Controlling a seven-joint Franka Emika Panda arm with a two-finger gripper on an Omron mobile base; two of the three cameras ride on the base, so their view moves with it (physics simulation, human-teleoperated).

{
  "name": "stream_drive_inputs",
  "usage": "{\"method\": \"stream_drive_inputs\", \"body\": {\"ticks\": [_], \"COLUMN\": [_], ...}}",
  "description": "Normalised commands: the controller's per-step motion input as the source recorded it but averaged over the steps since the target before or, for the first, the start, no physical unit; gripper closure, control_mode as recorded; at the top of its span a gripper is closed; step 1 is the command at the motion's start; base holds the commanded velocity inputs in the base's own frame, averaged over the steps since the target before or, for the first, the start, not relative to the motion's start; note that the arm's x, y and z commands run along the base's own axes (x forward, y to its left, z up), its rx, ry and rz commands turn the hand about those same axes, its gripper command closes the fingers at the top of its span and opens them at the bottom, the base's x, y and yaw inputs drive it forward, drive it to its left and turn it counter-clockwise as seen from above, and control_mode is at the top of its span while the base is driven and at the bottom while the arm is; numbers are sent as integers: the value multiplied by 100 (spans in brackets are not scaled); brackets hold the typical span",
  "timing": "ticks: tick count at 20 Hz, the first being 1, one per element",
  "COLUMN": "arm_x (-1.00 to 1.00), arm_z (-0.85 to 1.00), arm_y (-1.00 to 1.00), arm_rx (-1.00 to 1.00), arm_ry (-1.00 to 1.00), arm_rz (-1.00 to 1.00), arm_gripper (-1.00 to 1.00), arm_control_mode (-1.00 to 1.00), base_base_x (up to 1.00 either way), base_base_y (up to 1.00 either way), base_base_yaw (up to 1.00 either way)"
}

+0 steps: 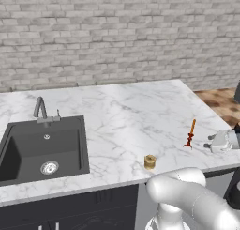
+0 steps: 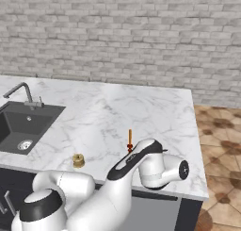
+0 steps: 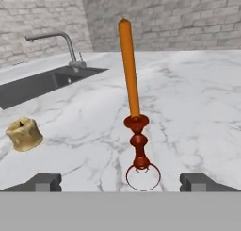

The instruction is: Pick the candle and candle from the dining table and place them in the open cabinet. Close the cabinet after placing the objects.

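Observation:
A tall orange candle (image 1: 191, 133) (image 2: 130, 139) (image 3: 129, 70) stands upright in a red turned holder near the front right edge of the marble dining table (image 1: 126, 111) (image 2: 103, 117). A short tan candle (image 1: 150, 161) (image 2: 78, 160) (image 3: 23, 133) sits to its left, close to the front edge. My gripper (image 1: 208, 141) (image 3: 122, 183) is open, low over the tabletop just right of the tall candle. In the hand view its fingertips (image 3: 47, 182) flank the holder's base without touching it. The cabinet is out of view.
A black inset sink (image 1: 44, 149) (image 2: 23, 126) with a metal tap (image 1: 41, 109) (image 2: 21, 93) takes up the table's left part. A grey brick wall (image 1: 117, 36) runs behind. Brown tiled floor (image 2: 221, 145) lies past the table's right end.

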Motion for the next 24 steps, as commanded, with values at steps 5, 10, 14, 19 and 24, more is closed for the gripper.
{"method": "stream_drive_inputs", "body": {"ticks": [5, 10, 14, 19, 24], "arm_x": [19, 22, 13, 13, 8], "arm_z": [-10, -9, -10, -13, -7], "arm_y": [0, 0, 0, 0, 0], "arm_rx": [0, 0, 0, 0, 0], "arm_ry": [0, 0, 0, 0, 0], "arm_rz": [0, 0, 0, 0, 0], "arm_gripper": [-100, -100, -100, -100, -100], "arm_control_mode": [-100, -100, -100, -100, -100], "base_base_x": [0, 0, 0, 0, 0], "base_base_y": [0, 0, 0, 0, 0], "base_base_yaw": [0, 0, 0, 0, 0]}}
